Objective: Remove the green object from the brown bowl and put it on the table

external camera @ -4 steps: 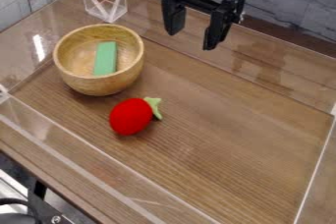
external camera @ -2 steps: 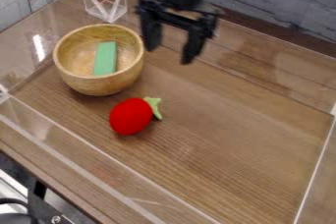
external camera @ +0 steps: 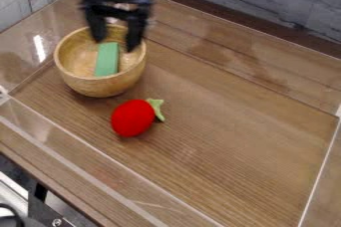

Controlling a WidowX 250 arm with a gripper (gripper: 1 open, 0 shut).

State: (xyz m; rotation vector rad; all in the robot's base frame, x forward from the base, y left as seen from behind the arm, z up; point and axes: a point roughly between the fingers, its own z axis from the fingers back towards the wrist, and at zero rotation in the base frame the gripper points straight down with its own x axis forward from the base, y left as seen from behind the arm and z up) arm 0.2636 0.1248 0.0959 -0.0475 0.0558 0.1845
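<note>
Gripper [external camera: 116, 29], jaws apart and empty, has travelled from the table's far side to above the brown bowl [external camera: 78, 80]; green object [external camera: 107, 59] awaits grasping.

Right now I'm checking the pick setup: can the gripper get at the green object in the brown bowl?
Probably yes. The gripper hangs open right over the green object, which lies uncovered in the brown bowl; nothing blocks it.

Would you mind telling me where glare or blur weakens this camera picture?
In the camera view, the tool is smeared with motion blur above the brown bowl, so its fingers lack crisp edges; pale glare streaks the clear acrylic walls and the table near the far edge; the green object and red toy stay fairly sharp.
</note>
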